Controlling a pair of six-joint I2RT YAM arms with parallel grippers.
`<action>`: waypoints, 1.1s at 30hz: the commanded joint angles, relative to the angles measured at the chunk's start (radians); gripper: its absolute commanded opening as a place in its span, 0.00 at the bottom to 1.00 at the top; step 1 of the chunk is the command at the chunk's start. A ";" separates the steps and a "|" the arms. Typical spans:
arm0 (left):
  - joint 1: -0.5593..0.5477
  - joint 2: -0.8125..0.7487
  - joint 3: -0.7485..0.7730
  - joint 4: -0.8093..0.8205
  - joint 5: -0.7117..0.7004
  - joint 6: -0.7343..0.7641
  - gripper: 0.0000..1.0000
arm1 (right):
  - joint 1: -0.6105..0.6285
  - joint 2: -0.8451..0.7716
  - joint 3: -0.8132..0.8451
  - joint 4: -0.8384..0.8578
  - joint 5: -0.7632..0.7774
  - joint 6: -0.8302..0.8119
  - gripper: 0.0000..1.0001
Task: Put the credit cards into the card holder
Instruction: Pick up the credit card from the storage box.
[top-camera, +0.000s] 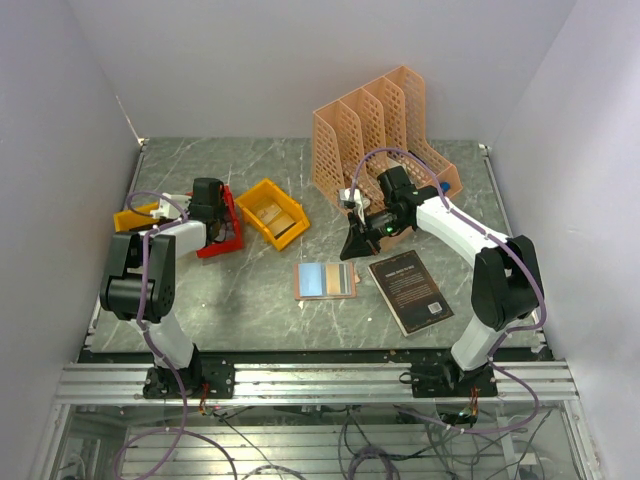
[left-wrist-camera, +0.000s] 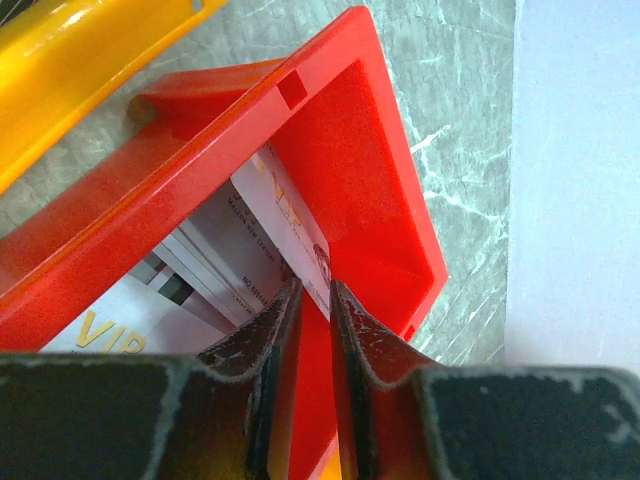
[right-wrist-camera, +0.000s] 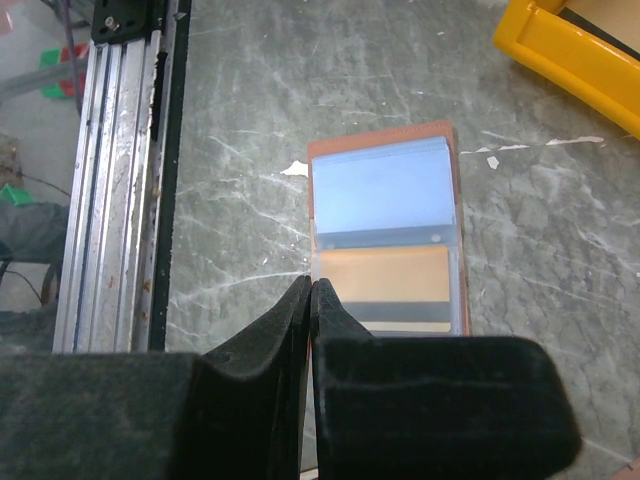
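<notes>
The card holder (top-camera: 325, 279) lies open on the table, salmon-edged, with pale blue inner faces (right-wrist-camera: 385, 200). A tan card with a dark stripe (right-wrist-camera: 390, 275) sits in its near sleeve. Several white credit cards (left-wrist-camera: 230, 260) lie stacked in a red bin (left-wrist-camera: 340, 150). My left gripper (left-wrist-camera: 312, 285) is down in that red bin (top-camera: 232, 225), jaws a narrow gap apart, with the corner of the top card at the tips. My right gripper (right-wrist-camera: 312, 282) is shut and empty, well above the table at the holder's left edge, and also shows in the top view (top-camera: 355, 245).
A yellow bin (top-camera: 272, 212) stands right of the red bin, and another (top-camera: 135, 216) to its left. A peach lattice organizer (top-camera: 385, 130) stands at the back. A black book (top-camera: 410, 290) lies right of the holder. The metal rail (right-wrist-camera: 115, 170) runs along the table's near edge.
</notes>
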 joint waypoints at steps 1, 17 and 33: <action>0.014 -0.007 -0.003 0.043 -0.041 0.014 0.28 | -0.005 0.005 0.025 -0.013 -0.009 -0.019 0.03; 0.043 0.045 0.035 0.055 -0.021 0.020 0.31 | -0.005 0.004 0.029 -0.022 -0.009 -0.025 0.03; 0.056 0.039 0.080 0.047 -0.050 0.055 0.29 | -0.005 0.006 0.033 -0.034 -0.011 -0.036 0.03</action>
